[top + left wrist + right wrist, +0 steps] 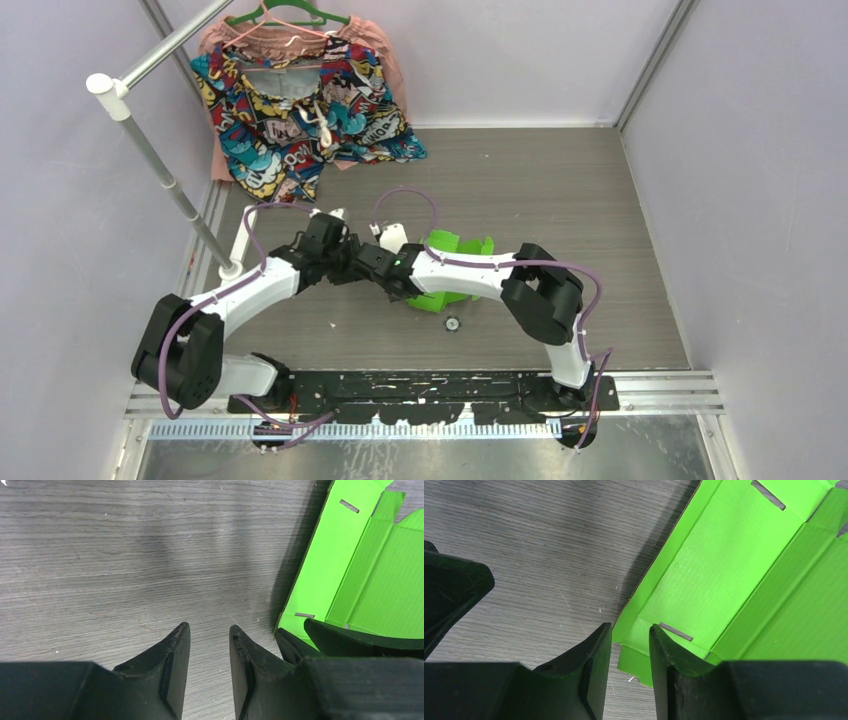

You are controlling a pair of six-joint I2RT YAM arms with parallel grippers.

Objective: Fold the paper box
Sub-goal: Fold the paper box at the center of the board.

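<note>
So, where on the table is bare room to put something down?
Free: the table between the paper box and the right wall, and the far strip beside the garment. Crowded: left gripper and right gripper at the box's left edge.

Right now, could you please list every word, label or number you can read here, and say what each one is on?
Patterned garment: comic-style lettering in the print, too small and blurred to read.
Paper box: plain green card with cut slots, no text.
Table: no text.
</note>
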